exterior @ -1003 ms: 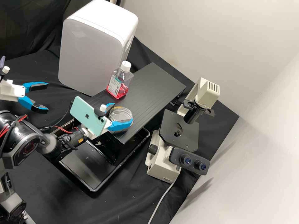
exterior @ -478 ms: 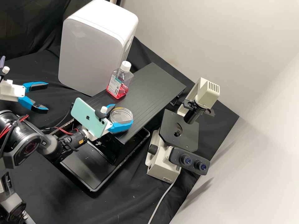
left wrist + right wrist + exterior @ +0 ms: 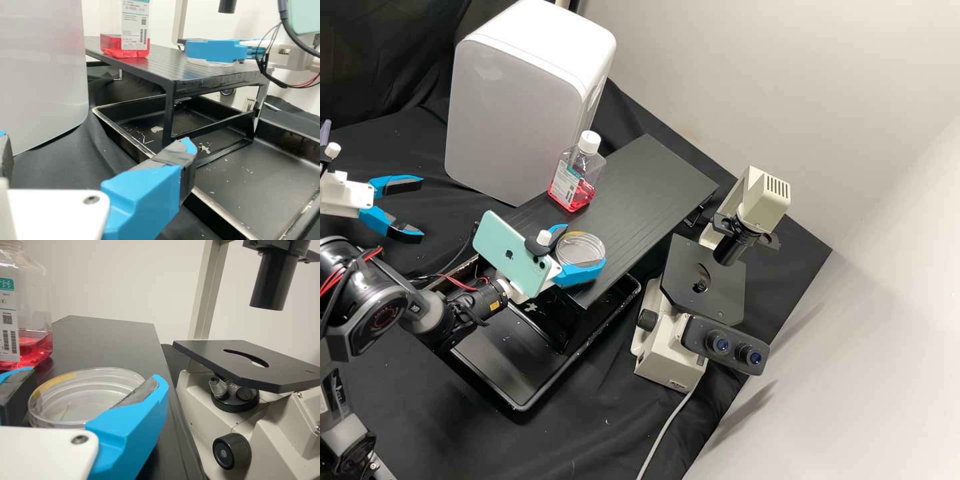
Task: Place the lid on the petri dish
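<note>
Lid point(image 3: 87, 390) appears seated on petri dish point(image 3: 579, 248) at the near end of the black shelf point(image 3: 640, 180), right gripper point(image 3: 583, 245) clamped across its rim; thin clear plastic, likely light, slick and brittle, so best held gently at opposite rim edges, not by the flat top.

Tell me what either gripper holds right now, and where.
Right gripper grips the clear round plastic petri dish lid by opposite sides of its rim; left gripper holds nothing.
</note>
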Controlling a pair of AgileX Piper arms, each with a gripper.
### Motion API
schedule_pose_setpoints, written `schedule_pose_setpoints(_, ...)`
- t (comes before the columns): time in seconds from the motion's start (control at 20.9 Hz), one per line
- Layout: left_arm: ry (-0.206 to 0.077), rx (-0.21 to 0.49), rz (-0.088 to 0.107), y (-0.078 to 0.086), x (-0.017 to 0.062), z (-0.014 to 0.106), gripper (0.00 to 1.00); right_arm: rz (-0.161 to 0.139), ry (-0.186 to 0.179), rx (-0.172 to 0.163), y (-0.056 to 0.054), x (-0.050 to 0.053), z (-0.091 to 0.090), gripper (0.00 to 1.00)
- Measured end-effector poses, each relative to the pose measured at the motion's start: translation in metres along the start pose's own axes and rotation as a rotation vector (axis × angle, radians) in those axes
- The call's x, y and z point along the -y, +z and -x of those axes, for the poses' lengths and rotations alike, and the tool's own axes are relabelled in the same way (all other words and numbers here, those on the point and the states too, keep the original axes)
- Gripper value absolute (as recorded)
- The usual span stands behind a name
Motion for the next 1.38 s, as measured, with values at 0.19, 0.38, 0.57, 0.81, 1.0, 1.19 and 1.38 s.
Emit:
schedule_pose_setpoints(0.19, -0.001, 0.002, 0.000, 0.0007, 0.0002, 0.0000, 1.00, -0.005, 0.001, -0.001, 0.0018, 0.0004, -0.0001, 0.00)
schedule_pose_setpoints(0.38, -0.001, 0.002, 0.000, 0.0007, 0.0002, 0.0000, 1.00, -0.020, 0.003, -0.002, 0.0026, -0.0005, -0.0002, 0.00)
schedule_pose_setpoints(0.57, -0.001, 0.002, 0.000, 0.0007, 0.0002, 0.0000, 1.00, -0.040, 0.003, -0.002, 0.0028, -0.0007, -0.0002, 0.00)
schedule_pose_setpoints(0.81, -0.001, 0.002, 0.000, 0.0007, 0.0002, 0.0000, 1.00, -0.043, 0.004, -0.001, 0.0031, -0.0010, -0.0003, 0.00)
schedule_pose_setpoints(1.0, -0.001, 0.002, -0.007, 0.0007, 0.0002, 0.0000, 1.00, -0.042, 0.002, 0.001, 0.0038, -0.0004, 0.0009, 0.00)
schedule_pose_setpoints(1.19, -0.001, 0.002, -0.007, 0.0007, 0.0002, 0.0000, 1.00, -0.038, 0.007, 0.003, 0.0058, -0.0016, 0.0017, 1.00)
schedule_pose_setpoints(1.38, -0.001, 0.002, -0.007, 0.0007, 0.0002, 0.0000, 1.00, -0.038, 0.004, 0.006, 0.0069, -0.0006, 0.0037, 1.00)
